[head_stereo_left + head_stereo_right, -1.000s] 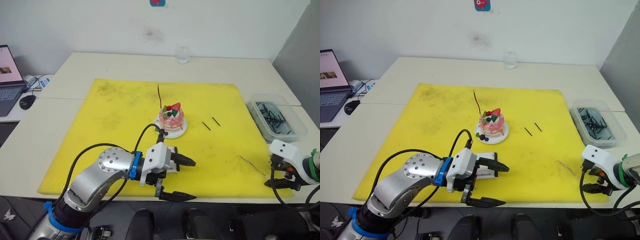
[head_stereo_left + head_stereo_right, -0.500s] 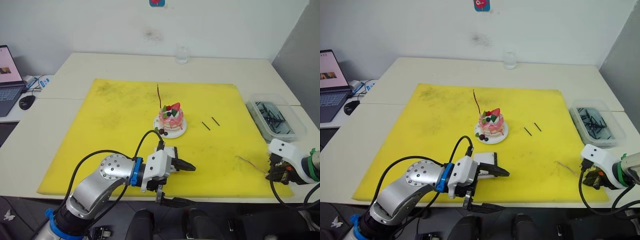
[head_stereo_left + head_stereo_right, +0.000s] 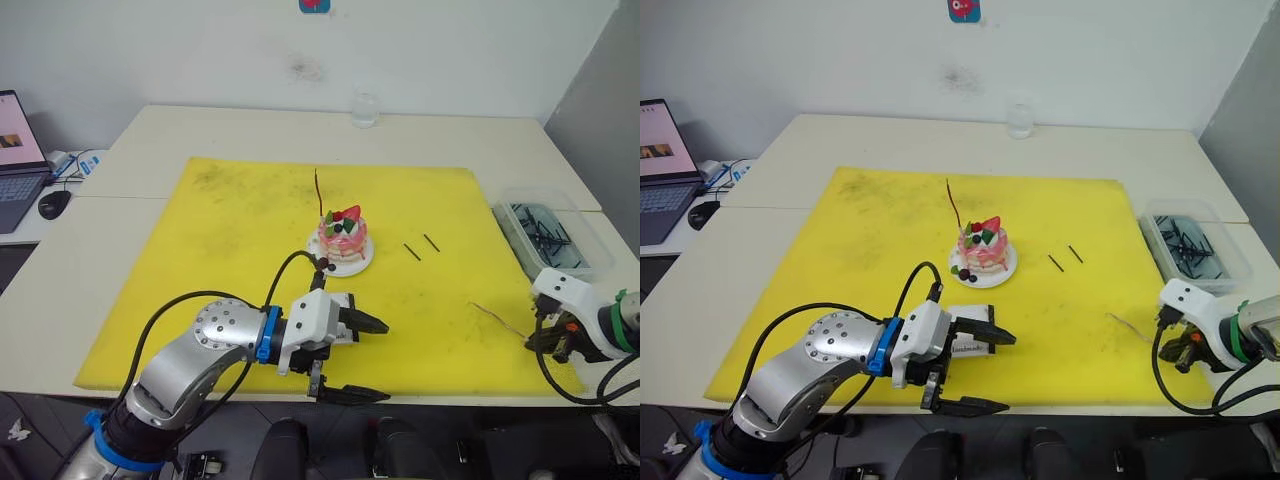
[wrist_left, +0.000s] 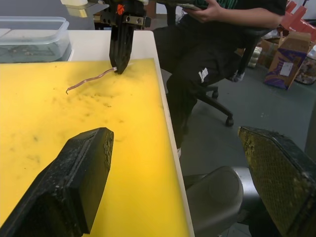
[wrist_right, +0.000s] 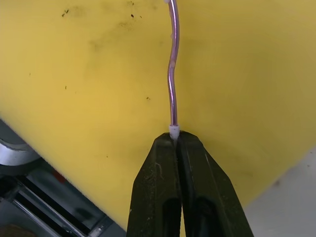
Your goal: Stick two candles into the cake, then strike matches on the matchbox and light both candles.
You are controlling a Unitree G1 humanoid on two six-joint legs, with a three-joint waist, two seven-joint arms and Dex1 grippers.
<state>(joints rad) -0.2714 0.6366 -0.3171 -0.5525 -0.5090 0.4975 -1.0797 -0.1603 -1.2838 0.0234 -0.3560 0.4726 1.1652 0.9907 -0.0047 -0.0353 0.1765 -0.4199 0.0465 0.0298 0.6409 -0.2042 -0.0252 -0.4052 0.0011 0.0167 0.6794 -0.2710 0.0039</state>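
The pink cake (image 3: 343, 238) sits on its white plate mid-mat, and one thin candle (image 3: 319, 195) stands up from its far left side. The second candle (image 3: 497, 320) lies wavy on the yellow mat (image 3: 220, 240) near the right front corner. My right gripper (image 5: 174, 140) is shut on its pale end, as the left wrist view also shows for the right gripper (image 4: 120, 61) and candle (image 4: 91, 80). My left gripper (image 3: 372, 358) is open at the front edge, its upper finger over the white matchbox (image 3: 975, 313). Two matches (image 3: 412, 252) lie right of the cake.
A clear bin (image 3: 550, 240) of dark sticks stands at the right edge. A glass (image 3: 365, 110) is at the back, and a laptop (image 3: 15, 160) and mouse (image 3: 54, 203) are far left. A seated person (image 4: 217, 39) is beyond the table's right end.
My right gripper has shut on the lying candle's end and drawn it slightly back. My left gripper dipped toward the front edge and came back over the matchbox.
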